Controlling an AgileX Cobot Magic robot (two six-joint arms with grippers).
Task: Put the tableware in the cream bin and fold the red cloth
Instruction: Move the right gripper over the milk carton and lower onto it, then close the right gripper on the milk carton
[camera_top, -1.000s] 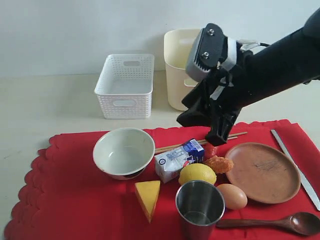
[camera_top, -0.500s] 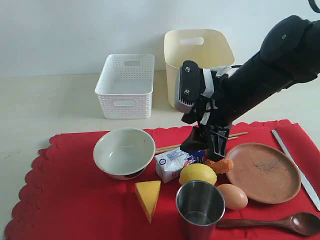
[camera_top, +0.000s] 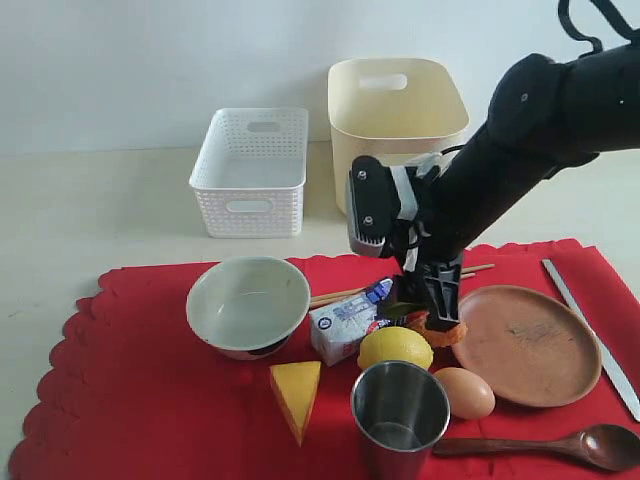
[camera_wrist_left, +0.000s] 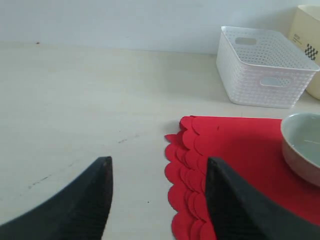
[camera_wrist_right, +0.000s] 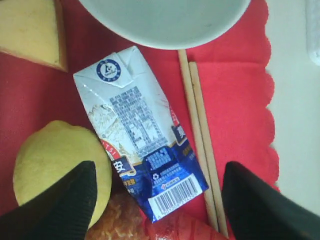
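Nearest us on the red cloth (camera_top: 140, 400) stands the steel cup (camera_top: 400, 412), upright, with the dark wooden spoon (camera_top: 560, 446) lying flat toward the right of the exterior view. Just behind them we see a cheese wedge (camera_top: 297, 392), an egg (camera_top: 466, 392) and a lemon (camera_top: 394, 347); the egg sits beside the rim of the brown round plate (camera_top: 525, 345). The long silver knife (camera_top: 590, 335) lies along the cloth's right side, right against the plate.

Further back, the pale green-white bowl (camera_top: 248, 303) sits upright beside a small carton (camera_top: 345, 322), and the wooden chopsticks (camera_top: 335, 295) run side by side behind both. The right end effector (camera_top: 428, 305) hangs over the carton and an orange piece of food (camera_top: 452, 332), fingers spread wide; in its wrist view they straddle the carton and grip nothing.

The left end effector (camera_wrist_left: 159, 172) is also spread and empty, over the bare worktop (camera_wrist_left: 75, 110) by the cloth's scalloped edge.

Farthest back, off the cloth, stand the white perforated basket (camera_top: 250, 170) and the cream bin (camera_top: 400, 110), near each other.
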